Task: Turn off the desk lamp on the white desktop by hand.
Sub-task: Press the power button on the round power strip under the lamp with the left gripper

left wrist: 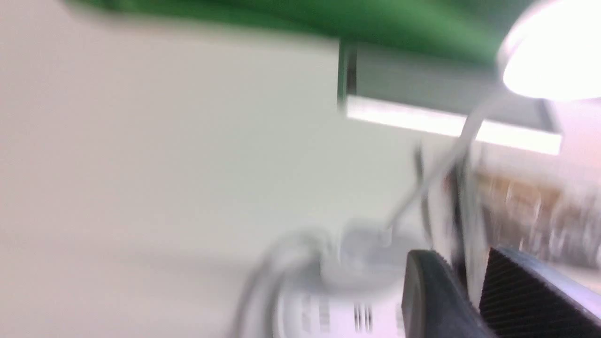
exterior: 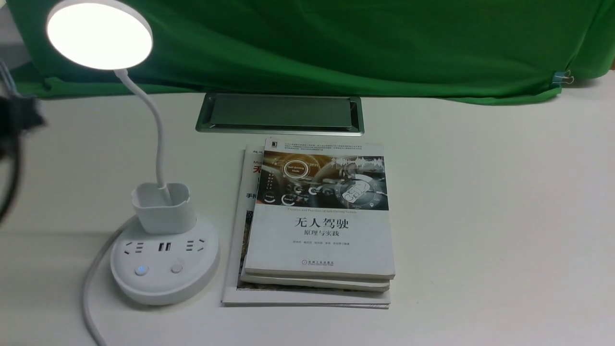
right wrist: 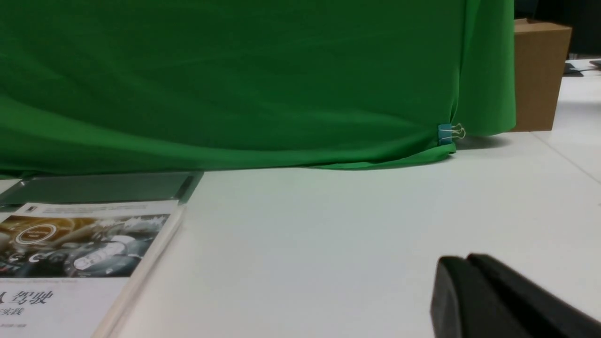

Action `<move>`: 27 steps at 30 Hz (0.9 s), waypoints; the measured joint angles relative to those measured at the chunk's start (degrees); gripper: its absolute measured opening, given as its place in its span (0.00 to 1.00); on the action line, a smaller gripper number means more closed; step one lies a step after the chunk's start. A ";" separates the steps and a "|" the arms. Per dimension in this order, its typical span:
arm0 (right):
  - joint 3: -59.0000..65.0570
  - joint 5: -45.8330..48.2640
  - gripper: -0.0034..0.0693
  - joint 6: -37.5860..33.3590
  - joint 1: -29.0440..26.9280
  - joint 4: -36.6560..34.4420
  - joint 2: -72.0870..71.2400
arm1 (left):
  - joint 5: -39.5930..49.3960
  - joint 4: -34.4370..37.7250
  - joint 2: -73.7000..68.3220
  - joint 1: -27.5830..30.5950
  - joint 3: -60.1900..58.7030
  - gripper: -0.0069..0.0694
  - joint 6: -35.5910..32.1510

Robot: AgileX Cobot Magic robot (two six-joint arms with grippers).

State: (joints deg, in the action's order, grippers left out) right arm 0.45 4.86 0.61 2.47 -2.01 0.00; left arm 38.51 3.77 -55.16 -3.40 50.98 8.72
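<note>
Plastic, smooth and white, forms the lamp (exterior: 163,209): a glowing flat disc on a thin bent neck, a cup and a round socket base, standing at the left of the matte white desk (exterior: 480,216) just beside stacked glossy books (exterior: 319,230), with a silver-framed hatch (exterior: 281,113) and green cloth (exterior: 336,43) behind. My left claw (left wrist: 458,257), blurred, hangs high at the far left, ribbed jaws slightly apart and empty; my right claw (right wrist: 462,261) is pressed shut, holding nothing.

Book stack (exterior: 319,235) crowds lamp base (exterior: 164,276) right; left side open
</note>
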 joint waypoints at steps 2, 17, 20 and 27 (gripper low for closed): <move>0.00 0.00 0.10 0.00 0.00 0.00 0.00 | 2.52 1.99 -4.52 0.00 0.00 0.30 -2.01; 0.00 0.00 0.10 0.00 0.00 0.00 0.00 | 6.34 4.26 -27.59 -10.74 0.58 0.30 -15.26; 0.00 0.00 0.10 0.00 0.00 0.00 0.00 | 3.31 -1.15 -29.54 -10.87 0.85 0.30 -11.65; 0.00 0.00 0.10 0.00 0.00 0.00 0.00 | 0.19 2.85 -31.09 -10.93 2.51 0.30 -14.70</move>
State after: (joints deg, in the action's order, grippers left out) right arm 0.45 4.86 0.61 2.47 -2.01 0.00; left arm 38.70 6.61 -86.25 -14.33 53.49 -5.98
